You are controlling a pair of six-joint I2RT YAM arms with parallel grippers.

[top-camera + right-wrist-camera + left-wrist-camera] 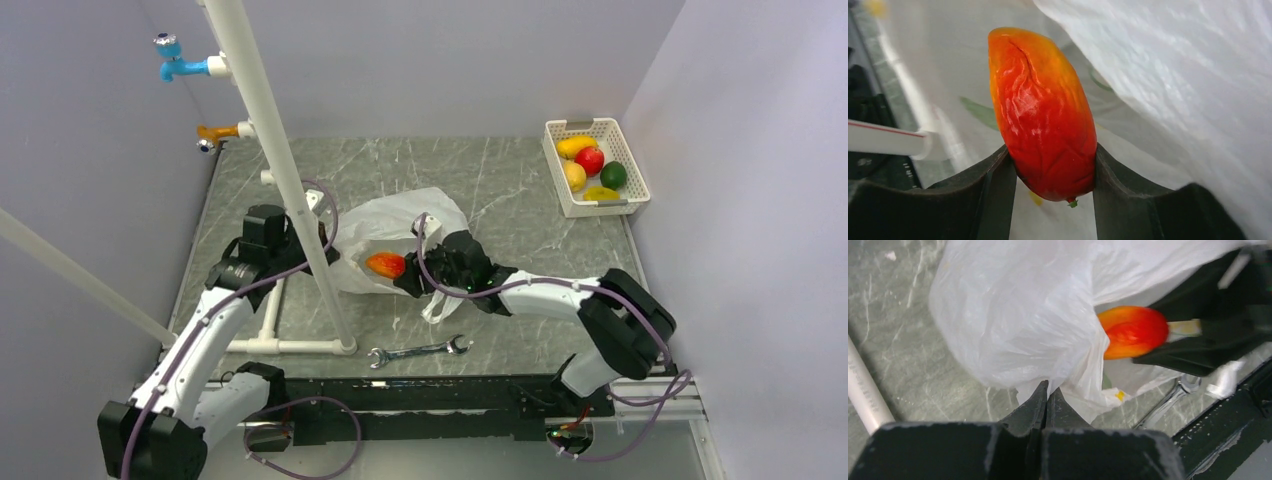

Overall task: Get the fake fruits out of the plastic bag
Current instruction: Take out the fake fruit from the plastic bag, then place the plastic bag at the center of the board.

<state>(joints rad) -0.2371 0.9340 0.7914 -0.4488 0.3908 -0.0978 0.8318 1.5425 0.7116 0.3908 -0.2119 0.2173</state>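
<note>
The right claw, closed part-way, squeezes the lower end of a wrinkled orange-red mango-shaped fake fruit at the mouth of the thin translucent white plastic bag, which lies crumpled on the grey marbled table. The left claw is pinched together on the bag's edge; the pull should run straight away from that anchor, slightly raised, so the film doesn't cling.

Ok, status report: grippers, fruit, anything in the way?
Left gripper shut on plastic bag edge. Right gripper shut on orange-red fruit, at bag mouth. White pipe post crosses left arm in top view; wrench apart from bag.
</note>
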